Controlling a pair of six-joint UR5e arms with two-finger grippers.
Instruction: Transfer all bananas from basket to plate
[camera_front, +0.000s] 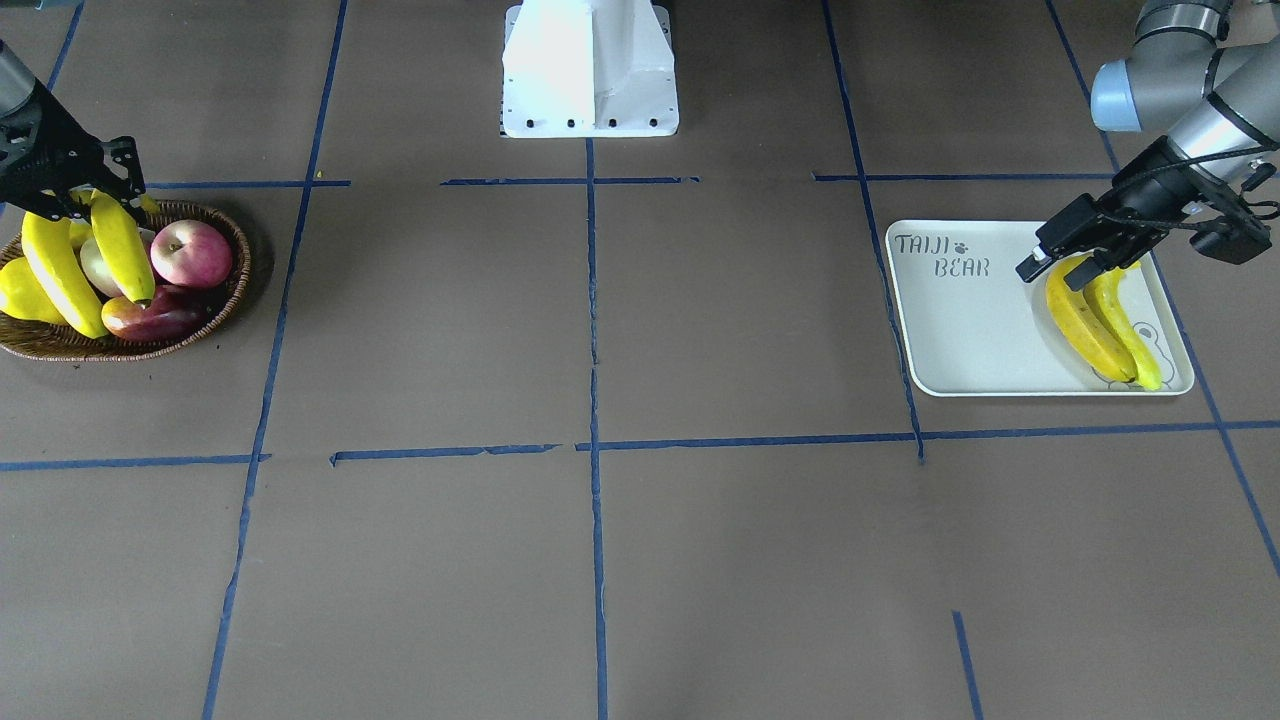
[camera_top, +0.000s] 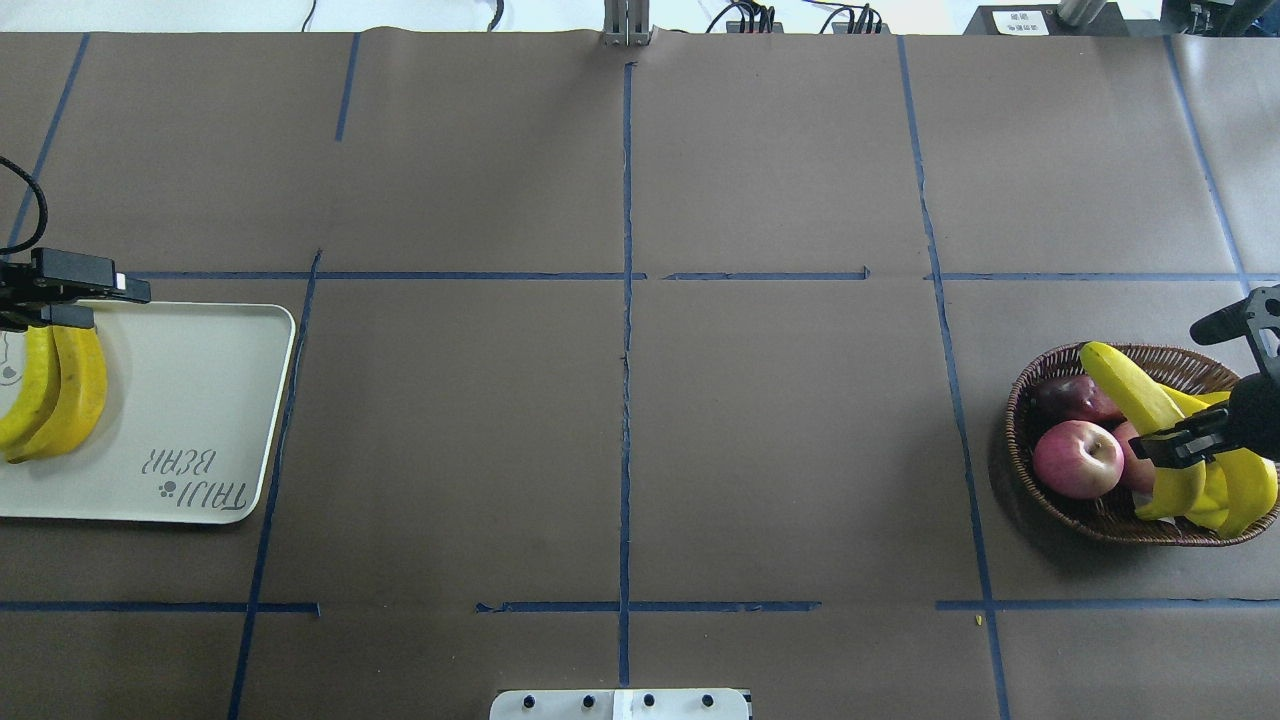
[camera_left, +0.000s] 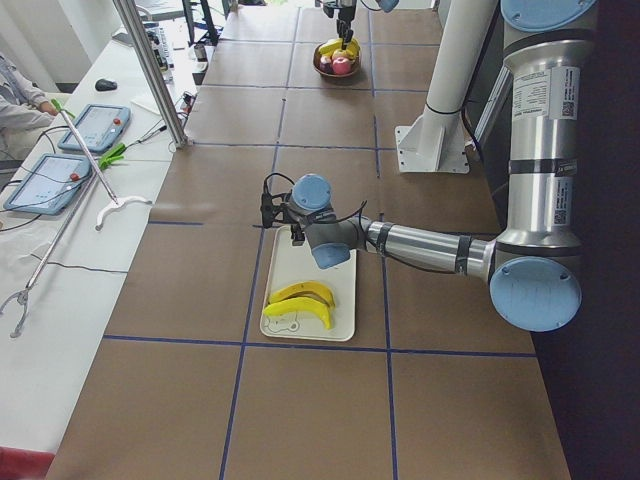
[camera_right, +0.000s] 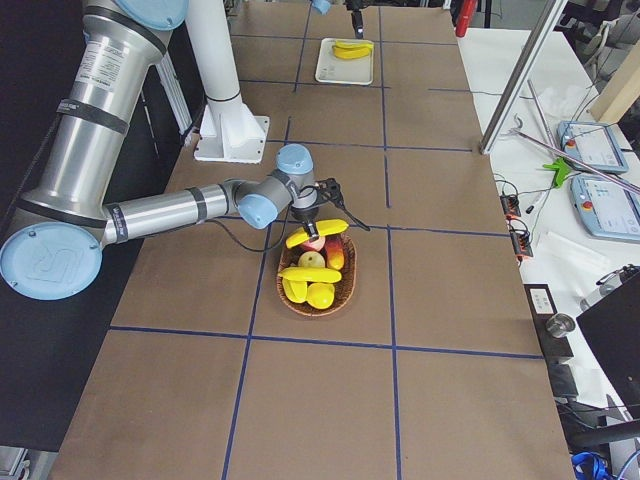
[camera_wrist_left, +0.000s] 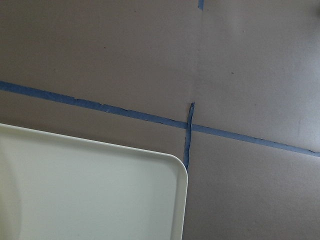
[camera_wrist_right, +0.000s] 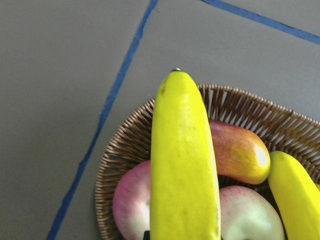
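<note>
- The right tool (camera_front: 100, 188) is clamped on the stem end of a long curved bright-yellow banana (camera_front: 122, 250). The fruit stretches away from the tool's fingers over the basket's contents. Whether its far tip touches anything cannot be told.
- Directly beneath that tool sits the shallow brown woven wicker basket (camera_front: 243, 270). A second yellow banana (camera_front: 58, 272) lies in it just beside the held one.
- Also under the tool, inside the basket, are a round pink-red apple (camera_front: 190, 252), an oblong dark red-and-yellow fruit (camera_front: 150, 318) and a stubby yellow pear-shaped fruit (camera_front: 18, 295).
- Beyond the basket, away from the right tool, spreads the brown paper-covered worktop (camera_front: 760, 560), crossed by blue tape lines (camera_front: 595, 300). The white robot base (camera_front: 590, 70) stands at its rear edge.
- Far across the worktop, the left tool (camera_front: 1048, 274) hovers with its fingers spread and nothing between them, over the white rectangular plate with rounded corners (camera_front: 960, 330).
- Just below the left tool's fingertips are the stem ends of a pair of yellow bananas (camera_front: 1085, 320). They lie side by side, touching, on the plate and curve away from the tool toward the bear-face drawing (camera_front: 1106, 377).
- The grey "TAIJI BEAR" lettering (camera_front: 940, 255) sits in the plate corner beside the left tool, apart from the fruit.
</note>
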